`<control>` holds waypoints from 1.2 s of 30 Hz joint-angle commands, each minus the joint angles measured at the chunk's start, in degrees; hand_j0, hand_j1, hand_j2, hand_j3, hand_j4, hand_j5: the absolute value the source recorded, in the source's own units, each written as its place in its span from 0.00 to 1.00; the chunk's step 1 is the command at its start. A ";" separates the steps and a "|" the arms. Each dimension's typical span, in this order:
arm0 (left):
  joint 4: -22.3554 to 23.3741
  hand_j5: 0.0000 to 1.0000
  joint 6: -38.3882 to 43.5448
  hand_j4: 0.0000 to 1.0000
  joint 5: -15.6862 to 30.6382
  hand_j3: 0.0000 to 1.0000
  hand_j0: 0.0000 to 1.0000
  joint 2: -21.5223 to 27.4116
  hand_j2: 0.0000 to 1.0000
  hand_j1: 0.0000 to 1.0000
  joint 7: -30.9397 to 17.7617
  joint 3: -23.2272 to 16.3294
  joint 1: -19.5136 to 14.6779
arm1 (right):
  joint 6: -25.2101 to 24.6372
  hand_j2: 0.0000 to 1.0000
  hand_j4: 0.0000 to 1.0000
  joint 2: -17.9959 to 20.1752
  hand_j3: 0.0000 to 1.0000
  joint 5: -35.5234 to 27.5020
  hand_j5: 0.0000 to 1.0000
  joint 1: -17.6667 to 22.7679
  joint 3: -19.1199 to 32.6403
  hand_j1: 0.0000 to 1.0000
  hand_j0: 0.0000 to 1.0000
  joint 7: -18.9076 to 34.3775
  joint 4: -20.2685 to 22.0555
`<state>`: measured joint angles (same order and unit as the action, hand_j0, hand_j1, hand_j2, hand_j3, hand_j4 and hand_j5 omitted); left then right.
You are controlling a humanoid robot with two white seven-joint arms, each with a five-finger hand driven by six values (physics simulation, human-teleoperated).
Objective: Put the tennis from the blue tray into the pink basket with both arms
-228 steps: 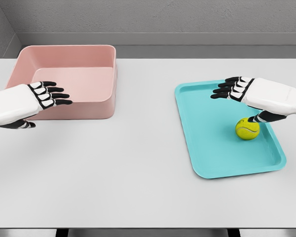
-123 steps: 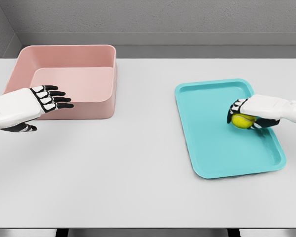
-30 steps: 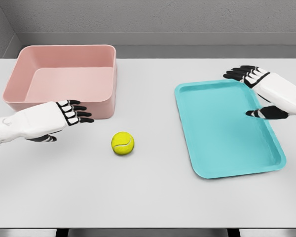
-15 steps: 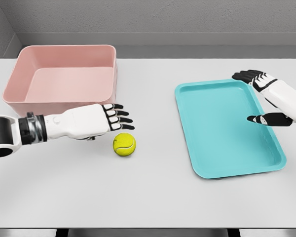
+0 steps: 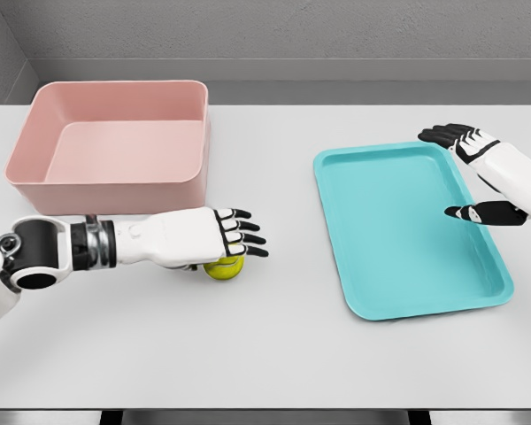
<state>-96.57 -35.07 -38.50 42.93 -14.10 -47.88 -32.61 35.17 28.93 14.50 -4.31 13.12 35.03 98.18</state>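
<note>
The yellow tennis ball (image 5: 223, 268) lies on the white table between the basket and the tray, mostly hidden beneath my left hand (image 5: 228, 239). That hand reaches in from the left and hovers flat over the ball, its fingers stretched out and open. The pink basket (image 5: 115, 186) stands at the back left, nothing inside it. On the right lies the blue tray (image 5: 398, 266), with nothing on it. My right hand (image 5: 478, 177) floats open over the tray's far right edge, fingers spread.
The white table (image 5: 265, 354) runs to its front edge near the bottom of the view. A grey wall rises behind the table.
My left hand has slid right and forward until it covers the ball. The ball has stayed in place. My right hand has barely shifted.
</note>
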 commanded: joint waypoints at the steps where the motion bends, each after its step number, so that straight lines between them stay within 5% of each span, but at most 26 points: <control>1: 0.77 1.00 0.07 1.00 0.35 1.00 1.00 -0.04 1.00 1.00 0.04 -0.11 0.00 | -0.17 1.00 1.00 0.08 1.00 -0.43 1.00 0.00 -0.03 1.00 1.00 -0.03 -0.01; 19: 2.00 1.00 0.07 1.00 0.18 1.00 1.00 -1.10 1.00 1.00 -0.05 -0.98 0.09 | -0.17 1.00 1.00 -0.01 1.00 -0.43 1.00 0.09 0.06 1.00 1.00 -0.03 0.08; 36: 2.88 0.60 0.07 0.60 0.27 0.60 0.60 -0.22 0.60 0.60 -0.67 -2.21 -0.09 | -0.17 1.00 1.00 -0.01 1.00 -0.43 1.00 0.00 0.06 1.00 1.00 -0.03 0.08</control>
<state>-94.09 -35.07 -38.53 42.56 -14.75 -50.22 -32.70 35.17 28.89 14.50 -4.22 13.17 35.03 98.24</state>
